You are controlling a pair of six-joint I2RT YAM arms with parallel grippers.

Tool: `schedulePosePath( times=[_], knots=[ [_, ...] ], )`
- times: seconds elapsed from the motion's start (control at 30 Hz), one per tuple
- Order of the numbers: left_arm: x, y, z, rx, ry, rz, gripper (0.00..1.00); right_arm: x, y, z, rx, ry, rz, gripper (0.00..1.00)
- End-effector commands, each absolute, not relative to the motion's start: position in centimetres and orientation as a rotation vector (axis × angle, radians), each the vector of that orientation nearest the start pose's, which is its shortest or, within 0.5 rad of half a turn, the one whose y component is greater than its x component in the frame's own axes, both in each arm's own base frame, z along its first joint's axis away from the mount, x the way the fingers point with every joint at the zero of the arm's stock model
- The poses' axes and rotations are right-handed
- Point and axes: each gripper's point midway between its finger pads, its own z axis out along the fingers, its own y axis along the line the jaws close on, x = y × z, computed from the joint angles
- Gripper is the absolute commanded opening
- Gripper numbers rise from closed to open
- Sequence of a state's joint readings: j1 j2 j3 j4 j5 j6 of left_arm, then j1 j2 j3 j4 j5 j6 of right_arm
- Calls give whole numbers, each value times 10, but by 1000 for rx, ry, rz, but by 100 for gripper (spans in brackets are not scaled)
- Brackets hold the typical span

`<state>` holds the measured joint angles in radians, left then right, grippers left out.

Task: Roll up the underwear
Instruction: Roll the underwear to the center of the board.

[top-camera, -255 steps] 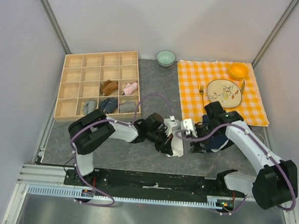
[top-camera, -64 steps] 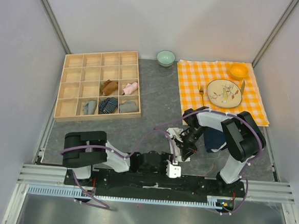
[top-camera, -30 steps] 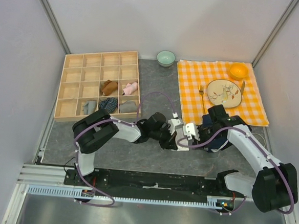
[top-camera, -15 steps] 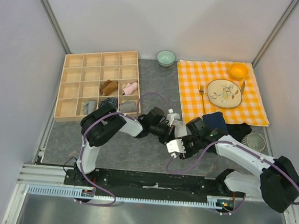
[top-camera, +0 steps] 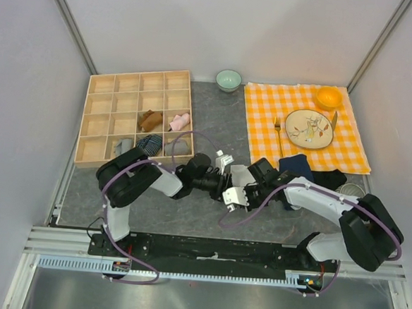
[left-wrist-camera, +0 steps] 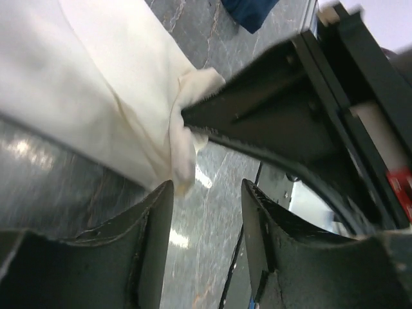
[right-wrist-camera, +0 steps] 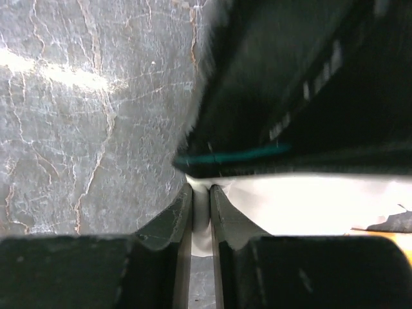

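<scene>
Cream-white underwear (left-wrist-camera: 84, 96) lies on the bench (left-wrist-camera: 207, 264), front centre, loose and unrolled. Right gripper (right-wrist-camera: 200, 193) fingers pinch narrowly on its corner. Left gripper (left-wrist-camera: 206, 193) fingers stand apart, holding nothing. Rust-brown underwear (top-camera: 150, 119) sits in the wooden tray (top-camera: 101, 83). Rolling is judged barely begun.

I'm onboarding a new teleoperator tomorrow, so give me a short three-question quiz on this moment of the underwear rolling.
1. True or false: the left gripper is open.
2. Which one pinches the cream-white underwear? A) left gripper B) right gripper C) neither
3. What colour is the bowl on the checked cloth?

Key: 1 true; 2 B; 3 orange.
</scene>
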<state>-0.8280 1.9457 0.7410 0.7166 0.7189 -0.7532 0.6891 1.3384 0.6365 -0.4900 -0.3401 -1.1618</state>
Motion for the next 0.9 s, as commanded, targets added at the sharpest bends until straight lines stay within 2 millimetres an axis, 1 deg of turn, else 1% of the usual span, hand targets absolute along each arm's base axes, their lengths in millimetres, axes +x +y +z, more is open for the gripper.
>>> schedulePosePath(
  times=[0.0,0.03,0.07,0.1,0.13,0.17,0.2,0.23,0.27,0.3,0.33,0.37,0.4,0.43,0.47,0.5,0.53,0.57,0.6,0.63,0.67,0.7,0.77,0.8,0.87],
  knots=[
    [189,-379,73,655,2069,-1492,54,156,168,2,-2235,1744,514,20],
    [182,-367,70,668,2042,-1464,54,150,174,7,-2223,1749,603,19],
    [184,-362,84,701,1944,-1426,54,149,175,10,-2208,1762,642,19],
    [180,-357,88,722,1900,-1411,54,146,176,13,-2195,1768,691,19],
    [172,-346,85,738,1861,-1393,54,142,177,16,-2194,1784,743,19],
    [170,-342,88,770,1805,-1361,54,138,181,21,-2165,1787,823,19],
    [166,-338,97,787,1742,-1352,54,134,182,22,-2168,1783,869,19],
    [150,-332,90,824,1720,-1344,54,129,181,25,-2170,1814,934,19],
    [149,-332,100,859,1608,-1299,54,124,184,29,-2139,1816,1017,18],
    [143,-331,104,890,1551,-1279,54,121,185,31,-2148,1797,1061,18],
    [123,-332,100,956,1510,-1276,54,115,183,33,-2145,1837,1142,18],
    [125,-333,102,997,1435,-1185,55,113,182,35,-2155,1819,1181,18],
    [119,-336,101,1038,1396,-1149,56,114,182,34,-2151,1829,1197,18],
    [99,-345,101,1119,1336,-1145,56,115,183,33,-2143,1852,1215,18],
    [102,-349,99,1172,1269,-1031,59,118,182,32,-2129,1862,1228,18],
    [101,-356,98,1207,1249,-988,60,118,183,32,-2125,1865,1243,18],
    [91,-363,94,1259,1231,-964,61,118,183,30,-2126,1885,1263,18],
    [96,-366,90,1284,1218,-883,64,119,183,28,-2128,1891,1270,18],
    [99,-373,89,1309,1227,-850,66,118,183,27,-2129,1900,1279,18],
    [97,-378,83,1340,1226,-824,66,119,182,25,-2132,1911,1285,19],
    [102,-381,83,1351,1211,-763,68,118,182,23,-2135,1915,1288,19],
    [102,-388,85,1360,1194,-746,68,119,181,23,-2136,1915,1286,19],
    [104,-392,73,1417,1196,-691,68,119,181,22,-2135,1921,1284,19],
    [103,-400,75,1427,1180,-685,68,119,180,22,-2134,1924,1285,19],
    [103,-402,58,1492,1199,-642,68,120,181,22,-2130,1923,1285,19]
  ],
)
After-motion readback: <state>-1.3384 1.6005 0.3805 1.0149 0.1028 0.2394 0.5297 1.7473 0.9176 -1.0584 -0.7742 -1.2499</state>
